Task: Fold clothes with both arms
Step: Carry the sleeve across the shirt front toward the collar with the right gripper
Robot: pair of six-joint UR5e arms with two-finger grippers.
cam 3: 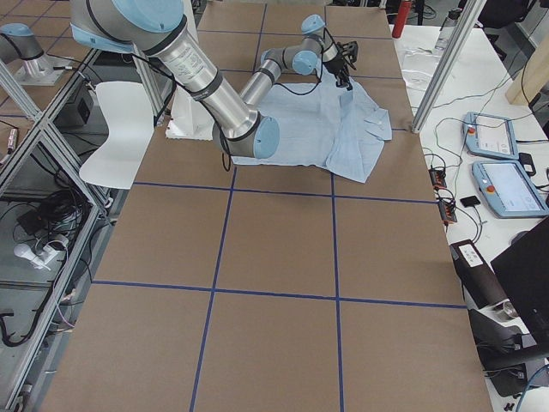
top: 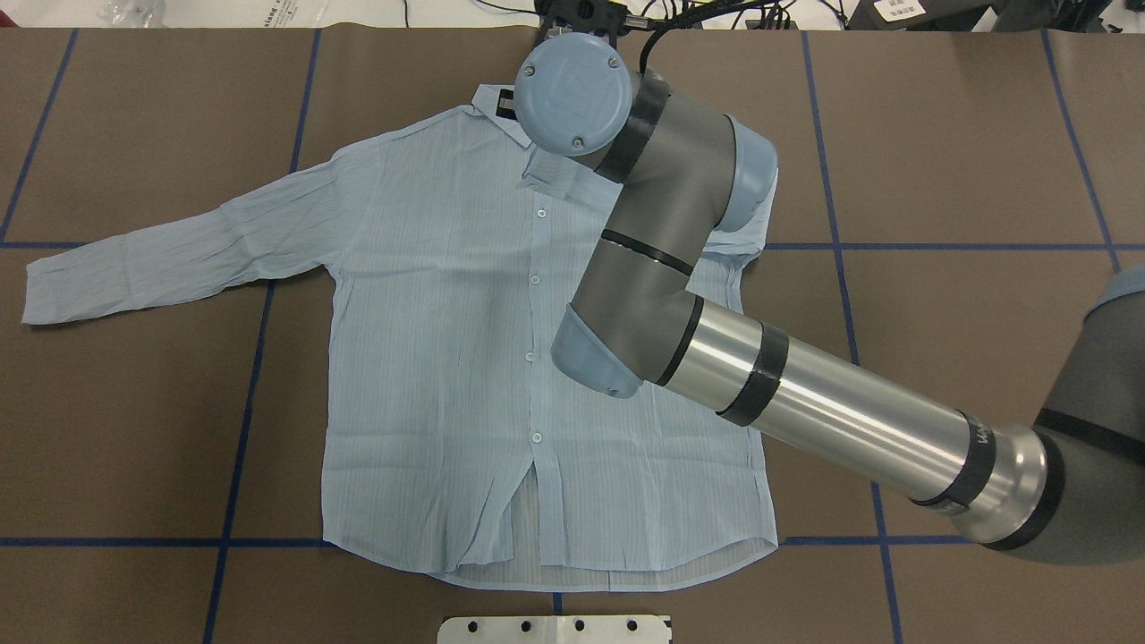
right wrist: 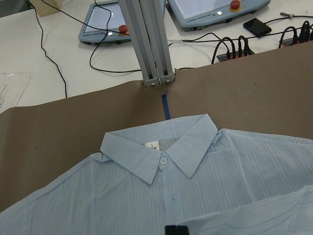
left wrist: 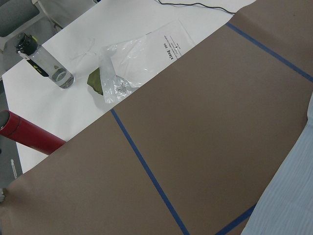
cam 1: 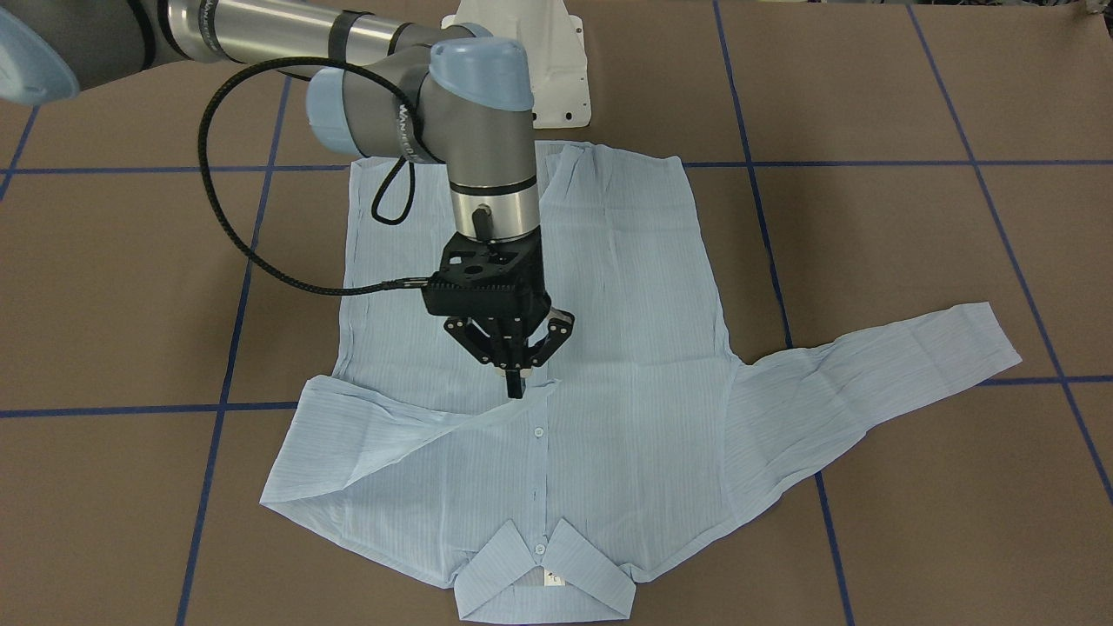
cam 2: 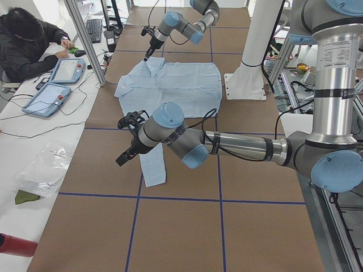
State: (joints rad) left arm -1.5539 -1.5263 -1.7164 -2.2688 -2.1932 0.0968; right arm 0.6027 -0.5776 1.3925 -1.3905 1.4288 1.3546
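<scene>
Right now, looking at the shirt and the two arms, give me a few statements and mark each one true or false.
1. The shirt lies with its collar at the end away from the robot's base. True.
2. Both sleeves lie spread out on the table. False: one sleeve is spread out on the table; the other is folded across the chest.
3. The right gripper is over the shirt's front, its fingers together at the folded sleeve's end. True.
4. The left gripper is holding the collar. False: it hangs over bare table near the spread sleeve's cuff, off the shirt.
</scene>
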